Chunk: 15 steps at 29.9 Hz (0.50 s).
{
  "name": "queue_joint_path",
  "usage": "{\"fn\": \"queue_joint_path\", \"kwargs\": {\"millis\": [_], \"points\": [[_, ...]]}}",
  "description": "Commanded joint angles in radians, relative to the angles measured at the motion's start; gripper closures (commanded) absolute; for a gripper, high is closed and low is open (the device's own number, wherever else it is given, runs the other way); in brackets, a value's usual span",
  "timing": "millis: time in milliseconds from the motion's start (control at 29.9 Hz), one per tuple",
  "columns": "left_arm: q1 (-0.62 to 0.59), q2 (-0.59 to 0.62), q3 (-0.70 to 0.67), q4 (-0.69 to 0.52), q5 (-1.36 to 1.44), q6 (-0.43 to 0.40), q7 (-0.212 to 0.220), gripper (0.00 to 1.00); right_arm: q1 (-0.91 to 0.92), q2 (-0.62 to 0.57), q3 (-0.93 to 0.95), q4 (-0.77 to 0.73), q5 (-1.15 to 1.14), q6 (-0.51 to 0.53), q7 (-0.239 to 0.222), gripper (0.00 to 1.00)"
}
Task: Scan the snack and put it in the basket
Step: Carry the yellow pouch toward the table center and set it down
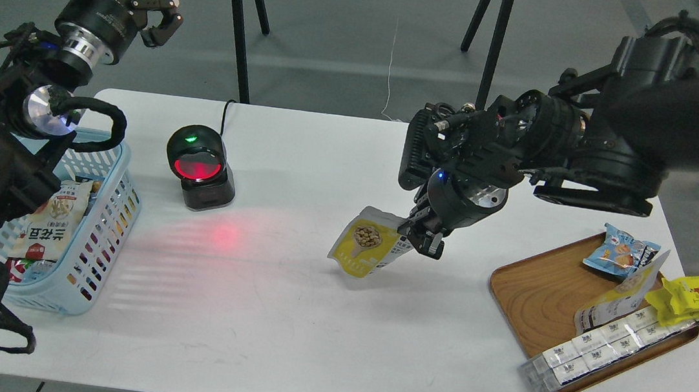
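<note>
Nearest the lens, thick black links of the left arm across the light blue slotted plastic basket (102, 235), already holding some packets, at the left end of the white table (282, 338). Farther in, the small yellow-and-white stand-up pouch of snack (365, 242), hanging tilted above the tabletop, pinched at its upper right edge by the right gripper (424, 241), jaws closed on that edge. Probably light, soft and crinkly, prone to swing or twist; best gripped at the flat sealed edge rather than the puffed middle. Pouch body down and to the left of the claw, printed face toward the camera. Well to its left, a black dome-shaped barcode scanner (200, 167), red window lit, red glow on the table. Left gripper (159, 14) raised above the table's far left corner, fingers spread, empty. Right of the pouch, a brown wooden tray (534, 293) with more snack packets.
</note>
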Motion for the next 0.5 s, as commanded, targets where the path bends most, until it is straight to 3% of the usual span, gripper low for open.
{"fn": "queue_joint_path", "kwargs": {"millis": [0, 468], "points": [[0.000, 0.003, -0.001, 0.000, 0.000, 0.000, 0.000, 0.00, -0.007, 0.000, -0.002, -0.009, 0.002, 0.000, 0.000, 0.98], [0.000, 0.006, -0.001, 0.000, 0.000, 0.000, 0.000, 0.00, -0.013, 0.000, -0.003, -0.010, 0.002, 0.000, 0.000, 0.95]]}}
